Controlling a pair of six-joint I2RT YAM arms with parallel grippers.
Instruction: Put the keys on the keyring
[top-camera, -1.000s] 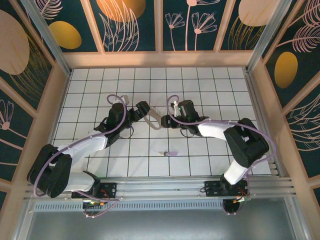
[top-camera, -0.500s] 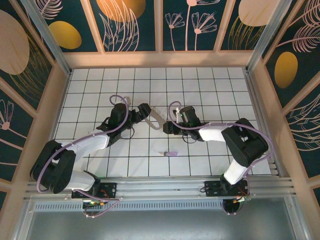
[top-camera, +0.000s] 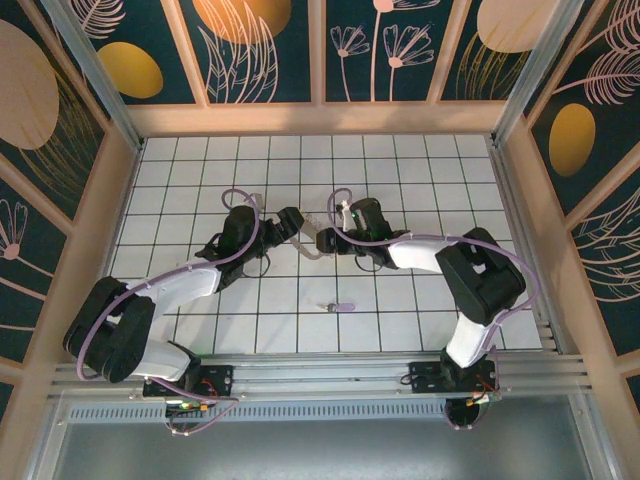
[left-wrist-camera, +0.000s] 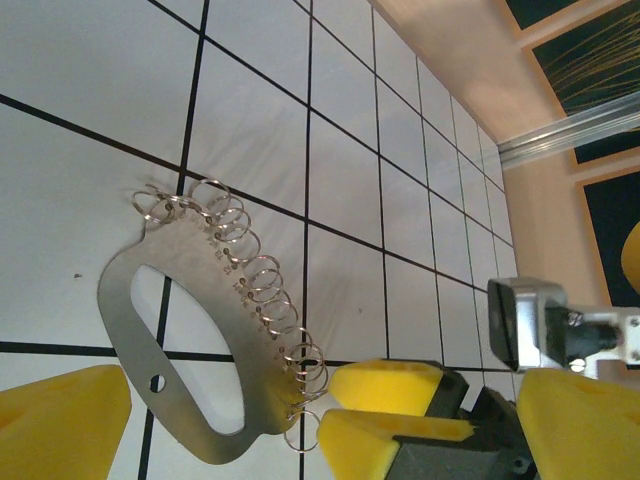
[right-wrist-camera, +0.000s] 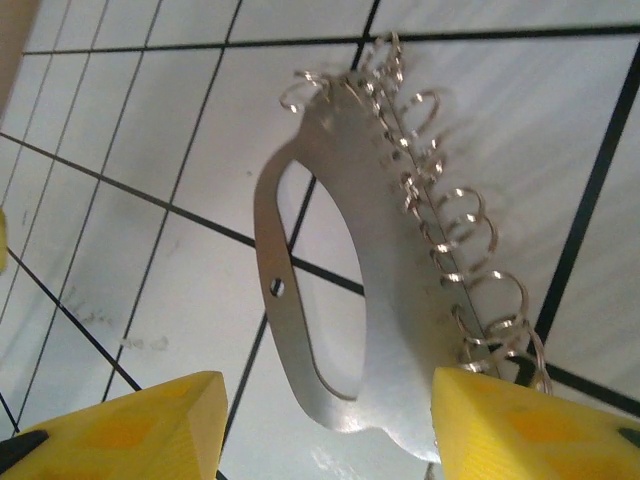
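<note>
The keyring (left-wrist-camera: 250, 400) is a flat silvery metal plate with an oval opening and several small wire rings along one edge. It lies on the white tiles (top-camera: 308, 246) between both grippers. My left gripper (left-wrist-camera: 325, 385) is open, its yellow pads (left-wrist-camera: 60, 425) wide apart around the plate's near end. My right gripper (right-wrist-camera: 328, 385) is also open, one pad (right-wrist-camera: 530, 425) next to the last rings (right-wrist-camera: 500, 335). From the left wrist, its yellow fingers (left-wrist-camera: 395, 385) sit right beside the end ring. The lilac-headed key (top-camera: 343, 307) lies alone on the floor, nearer the bases.
Wooden walls (top-camera: 90, 220) and aluminium posts (top-camera: 525, 90) enclose the tiled floor. Purple cables (top-camera: 235, 195) loop over both arms. Free tiles lie behind the grippers and around the key.
My right gripper has moved only slightly, still against the plate's ringed end. The left gripper has barely moved. The key stays put.
</note>
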